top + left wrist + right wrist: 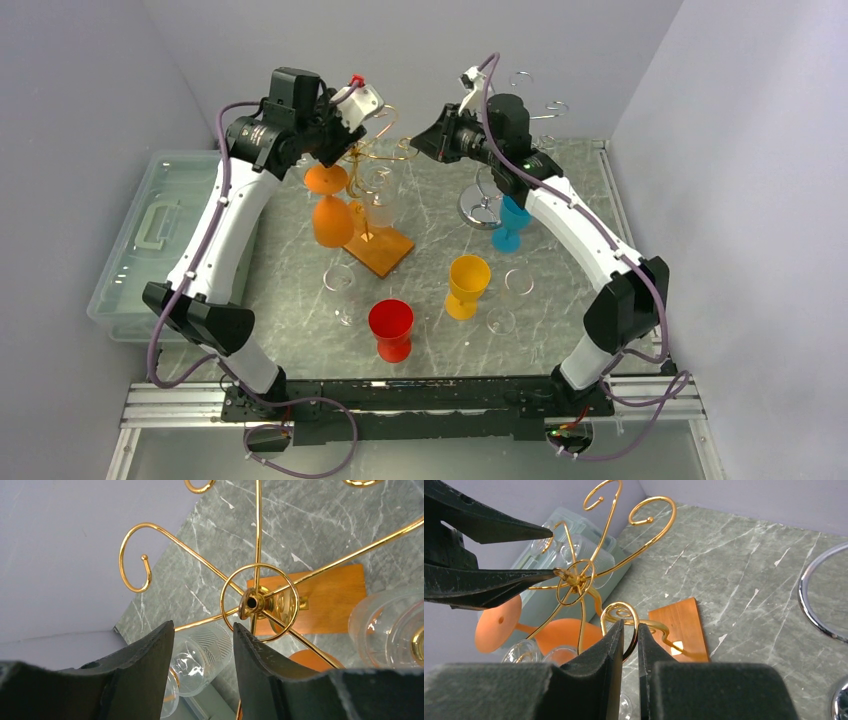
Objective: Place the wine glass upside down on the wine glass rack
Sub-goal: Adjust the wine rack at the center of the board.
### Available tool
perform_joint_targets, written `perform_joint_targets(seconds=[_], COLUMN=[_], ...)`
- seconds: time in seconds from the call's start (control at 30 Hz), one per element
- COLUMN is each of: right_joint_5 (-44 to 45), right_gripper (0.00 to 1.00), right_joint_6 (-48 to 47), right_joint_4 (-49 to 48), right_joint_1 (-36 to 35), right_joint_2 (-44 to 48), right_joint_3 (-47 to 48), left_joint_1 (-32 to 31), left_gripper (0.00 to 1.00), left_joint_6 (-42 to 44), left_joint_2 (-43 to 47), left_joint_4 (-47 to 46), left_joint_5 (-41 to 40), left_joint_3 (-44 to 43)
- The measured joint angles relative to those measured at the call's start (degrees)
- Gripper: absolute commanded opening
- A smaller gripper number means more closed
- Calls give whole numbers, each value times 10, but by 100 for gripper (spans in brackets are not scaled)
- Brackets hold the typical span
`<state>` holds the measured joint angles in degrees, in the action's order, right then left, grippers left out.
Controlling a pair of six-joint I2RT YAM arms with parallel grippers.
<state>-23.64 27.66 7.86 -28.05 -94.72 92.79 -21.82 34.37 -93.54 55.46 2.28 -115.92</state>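
Observation:
The gold wire wine glass rack [372, 200] stands on a wooden base [381, 250]. An orange wine glass [332, 220] hangs upside down from one of its arms, and also shows in the right wrist view [556, 632]. My left gripper [335, 155] is open and empty, just above the rack's centre hub [251, 601], with the jaws wide apart [202, 630]. My right gripper [413, 143] is shut on a gold curl of a rack arm [630, 625]. Clear glasses [205, 647] hang from other arms.
On the table stand a red glass [391, 328], a yellow glass [467, 285] and a blue glass [511, 225], with clear glasses [340, 280] [517, 283] around them. A chrome rack [490, 195] stands at back right. A plastic bin [150, 240] lies to the left.

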Motion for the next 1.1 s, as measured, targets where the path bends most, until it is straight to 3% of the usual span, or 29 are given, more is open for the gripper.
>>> perform_joint_targets(seconds=[0.63, 1.1], right_joint_5=[175, 239], right_gripper=[0, 0], right_joint_6=[57, 73], right_joint_4=[-66, -61], right_joint_1=[-73, -82], right_joint_2=[66, 67], right_joint_3=[-90, -93], left_joint_1=[-5, -40], left_gripper=[51, 47], left_joint_6=[-36, -35], left_joint_2=[-4, -4], left_joint_4=[57, 101], left_joint_5=[55, 65], left_joint_3=[-72, -71])
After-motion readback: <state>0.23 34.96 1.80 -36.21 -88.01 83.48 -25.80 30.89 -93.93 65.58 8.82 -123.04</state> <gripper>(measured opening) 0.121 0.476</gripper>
